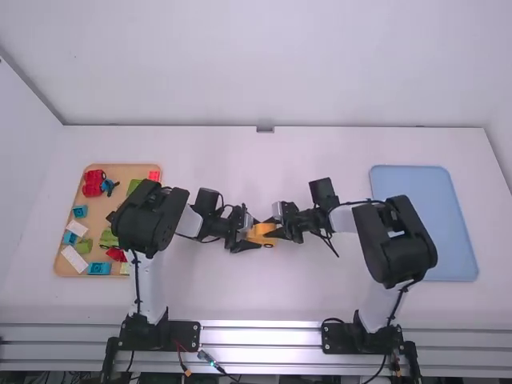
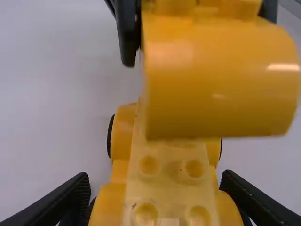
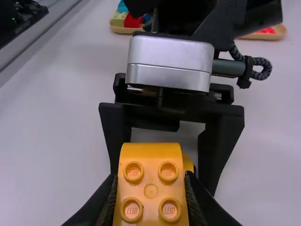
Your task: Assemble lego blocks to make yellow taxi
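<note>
Right jaws gripping block (image 3: 150,176), left around wheeled base (image 2: 171,183)

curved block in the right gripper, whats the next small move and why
I'd probably center the curved block over the yellow base: the right gripper holds it above the base but off to one side, while the left gripper is still open around the base.
</note>
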Available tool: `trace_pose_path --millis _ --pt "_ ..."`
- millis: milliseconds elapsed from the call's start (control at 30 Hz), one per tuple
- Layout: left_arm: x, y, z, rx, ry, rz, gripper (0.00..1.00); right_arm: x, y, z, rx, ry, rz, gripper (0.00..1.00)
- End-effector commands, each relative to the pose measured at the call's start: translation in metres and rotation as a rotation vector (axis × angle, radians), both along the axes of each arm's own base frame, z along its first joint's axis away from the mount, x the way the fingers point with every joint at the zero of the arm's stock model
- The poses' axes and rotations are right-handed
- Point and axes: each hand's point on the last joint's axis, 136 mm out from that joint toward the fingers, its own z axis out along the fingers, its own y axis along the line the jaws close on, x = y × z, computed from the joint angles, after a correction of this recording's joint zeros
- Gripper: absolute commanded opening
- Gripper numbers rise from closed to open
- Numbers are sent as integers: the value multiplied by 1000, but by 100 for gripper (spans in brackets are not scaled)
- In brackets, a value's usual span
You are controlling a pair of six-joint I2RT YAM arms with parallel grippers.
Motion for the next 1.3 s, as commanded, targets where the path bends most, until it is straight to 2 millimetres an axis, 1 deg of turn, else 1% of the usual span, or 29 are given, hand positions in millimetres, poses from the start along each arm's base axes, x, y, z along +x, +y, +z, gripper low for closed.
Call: trace_pose_path --millis 0,100,167,267,333,433,500,600,767,900,933,1033,1267 --pt "-5 -1 -7 13 17 -5 67 5 -4 -5 -15 57 -35 0" --pt "-6 2 -12 36 -4 0 65 6 -7 -8 -30 63 -49 0" --pt "-8 1 -12 35 -14 -12 64 6 -7 -9 -40 63 -51 0" --pt "-9 2 -13 37 -11 -8 63 5 -2 -15 -76 54 -55 0" --pt "-9 3 -13 38 -6 -5 59 10 3 -22 -115 57 -101 0" --pt "-11 1 -14 38 -3 -11 54 12 5 -24 -110 42 -130 0" --pt "-12 2 -14 37 -2 -12 51 9 3 -23 -83 22 -124 0" --pt "-14 2 -15 39 4 -12 49 8 -2 -25 -78 32 -143 0" --pt "-16 2 -16 40 3 -12 48 8 -4 -26 -76 45 -153 0" --pt "-16 3 -17 43 5 -10 48 5 -1 -26 -75 47 -142 0" --pt "-16 3 -17 43 6 -10 48 2 1 -25 -69 50 -129 0" --pt "-15 3 -16 41 -2 -9 47 0 2 -21 -46 60 -113 0" --pt "-13 2 -15 38 0 -5 47 -3 4 -20 -39 63 -103 0"
